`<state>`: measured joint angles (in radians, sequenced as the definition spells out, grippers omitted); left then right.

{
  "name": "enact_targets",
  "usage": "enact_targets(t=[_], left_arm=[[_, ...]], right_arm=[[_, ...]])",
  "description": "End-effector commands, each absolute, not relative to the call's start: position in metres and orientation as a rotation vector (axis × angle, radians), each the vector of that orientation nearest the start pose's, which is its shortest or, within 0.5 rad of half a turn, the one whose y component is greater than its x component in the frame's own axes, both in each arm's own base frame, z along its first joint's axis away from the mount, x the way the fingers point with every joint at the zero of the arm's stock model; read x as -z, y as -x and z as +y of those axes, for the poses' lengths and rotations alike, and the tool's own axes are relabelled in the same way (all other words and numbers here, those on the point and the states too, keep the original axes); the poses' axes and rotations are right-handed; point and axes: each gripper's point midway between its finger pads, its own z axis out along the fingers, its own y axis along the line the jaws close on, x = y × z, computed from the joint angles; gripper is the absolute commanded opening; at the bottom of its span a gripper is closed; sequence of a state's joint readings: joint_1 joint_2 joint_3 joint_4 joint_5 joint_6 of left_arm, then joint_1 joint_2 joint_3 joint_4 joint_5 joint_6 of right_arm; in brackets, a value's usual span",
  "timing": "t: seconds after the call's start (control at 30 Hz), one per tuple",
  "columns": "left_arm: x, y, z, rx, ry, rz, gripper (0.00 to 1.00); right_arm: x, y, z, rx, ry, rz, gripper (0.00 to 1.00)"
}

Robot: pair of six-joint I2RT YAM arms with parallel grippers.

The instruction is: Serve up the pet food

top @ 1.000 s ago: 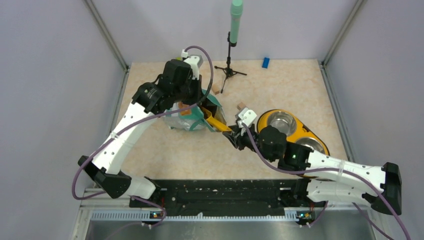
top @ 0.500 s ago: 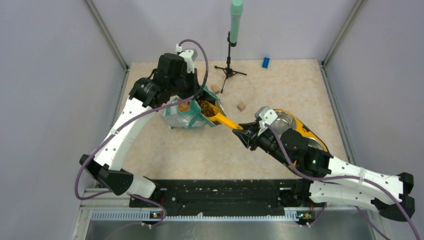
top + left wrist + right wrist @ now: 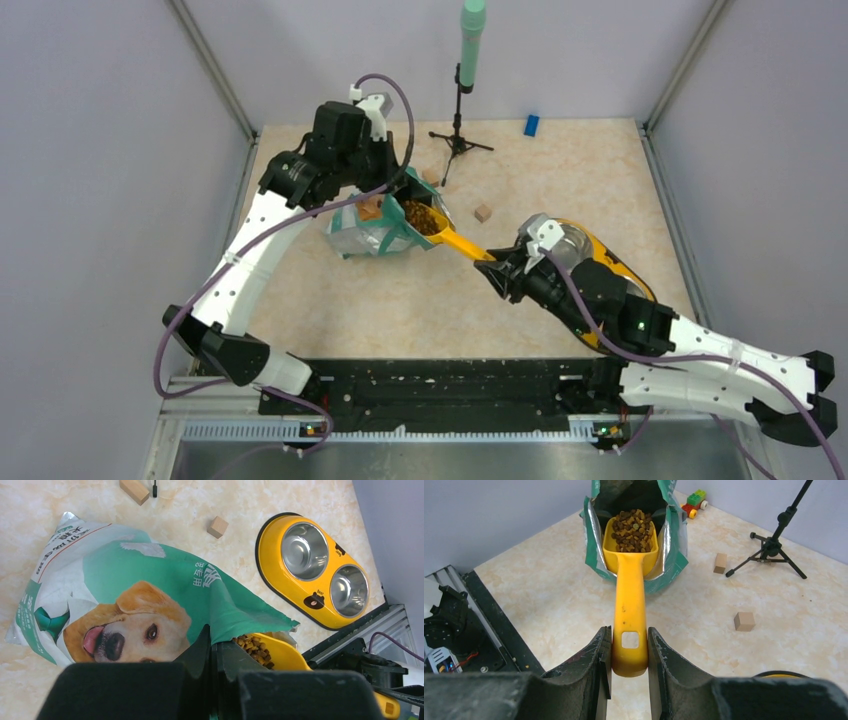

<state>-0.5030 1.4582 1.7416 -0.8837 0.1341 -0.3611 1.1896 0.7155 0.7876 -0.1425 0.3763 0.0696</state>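
1. Kibble (image 3: 633,530) fills the bowl of a yellow scoop (image 3: 629,595) in a brown heap; the bowl sits inside the open mouth of the pouch (image 3: 125,595).
2. More kibble may lie deeper in the pouch, but the dark inside hides it.
3. The scoop's long handle runs straight back from the pouch mouth to the right gripper (image 3: 629,647).
4. The right gripper is clamped on the handle's end, one finger against each side, next to the square hole.
5. The pouch lies on the worktop (image 3: 400,300), teal and white, with a golden dog's face on its side and its torn mouth turned toward the right arm.
6. The left gripper (image 3: 216,647) has its fingers pressed together on the upper lip of the pouch, just above the scoop bowl.
7. A yellow feeder (image 3: 272,555) with two steel bowls sits on the worktop to the right of the pouch, apart from it; the right arm reaches over its near side.
8. A wooden cube (image 3: 744,621) lies between pouch and feeder, and a wooden block (image 3: 720,562) lies farther back.
9. A black tripod stand (image 3: 460,130) carrying a green tube stands by the back wall.
10. A small blue block (image 3: 531,124) lies to the right of the stand.
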Motion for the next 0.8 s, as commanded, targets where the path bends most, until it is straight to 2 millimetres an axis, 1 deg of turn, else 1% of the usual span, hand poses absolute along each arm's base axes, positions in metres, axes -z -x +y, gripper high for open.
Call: enact_targets(t=[0.0,0.03,0.1,0.13,0.17,0.23,0.3,0.37,0.4,0.43,0.47,0.53,0.57,0.67,0.7,0.77], left_arm=[[-0.391,-0.347,-0.23,0.717,-0.212,1.994,0.0],[-0.392,-0.347,-0.23,0.725,-0.212,1.992,0.0],[-0.392,-0.347,-0.231,0.733,-0.21,1.993,0.0],[-0.391,-0.347,-0.23,0.73,-0.205,1.995,0.0],[-0.391,-0.347,-0.23,0.73,-0.2,1.995,0.0],[-0.392,-0.346,-0.229,0.733,-0.199,1.993,0.0],[-0.393,-0.345,-0.229,0.737,-0.201,1.994,0.0],[-0.394,-0.344,-0.226,0.729,-0.195,1.995,0.0],[-0.394,-0.343,-0.225,0.727,-0.192,1.995,0.0],[-0.395,-0.342,-0.224,0.727,-0.19,1.993,0.0],[-0.396,-0.342,-0.224,0.726,-0.188,1.992,0.0],[-0.396,-0.342,-0.222,0.72,-0.184,1.992,0.0],[-0.395,-0.342,-0.221,0.717,-0.182,1.994,0.0],[-0.397,-0.341,-0.221,0.724,-0.174,1.992,0.0],[-0.398,-0.341,-0.221,0.726,-0.171,1.99,0.0],[-0.399,-0.341,-0.219,0.723,-0.167,1.984,0.0]], right_arm=[[-0.315,-0.165,0.246,-0.662,0.599,1.512,0.0],[-0.313,-0.167,0.248,-0.67,0.572,1.5,0.0],[-0.318,-0.172,0.261,-0.708,0.53,1.458,0.0],[-0.319,-0.173,0.267,-0.706,0.541,1.464,0.0],[-0.315,-0.174,0.271,-0.694,0.566,1.495,0.0],[-0.315,-0.173,0.267,-0.695,0.552,1.507,0.0],[-0.317,-0.176,0.264,-0.716,0.489,1.429,0.0],[-0.322,-0.184,0.27,-0.679,0.483,1.41,0.0],[-0.319,-0.186,0.275,-0.659,0.512,1.447,0.0],[-0.315,-0.185,0.276,-0.649,0.534,1.48,0.0],[-0.308,-0.182,0.274,-0.65,0.546,1.498,0.0],[-0.316,-0.18,0.264,-0.702,0.473,1.423,0.0],[-0.318,-0.182,0.264,-0.701,0.452,1.394,0.0],[-0.311,-0.186,0.286,-0.649,0.563,1.441,0.0],[-0.311,-0.183,0.289,-0.659,0.591,1.455,0.0],[-0.313,-0.176,0.282,-0.707,0.572,1.438,0.0]])
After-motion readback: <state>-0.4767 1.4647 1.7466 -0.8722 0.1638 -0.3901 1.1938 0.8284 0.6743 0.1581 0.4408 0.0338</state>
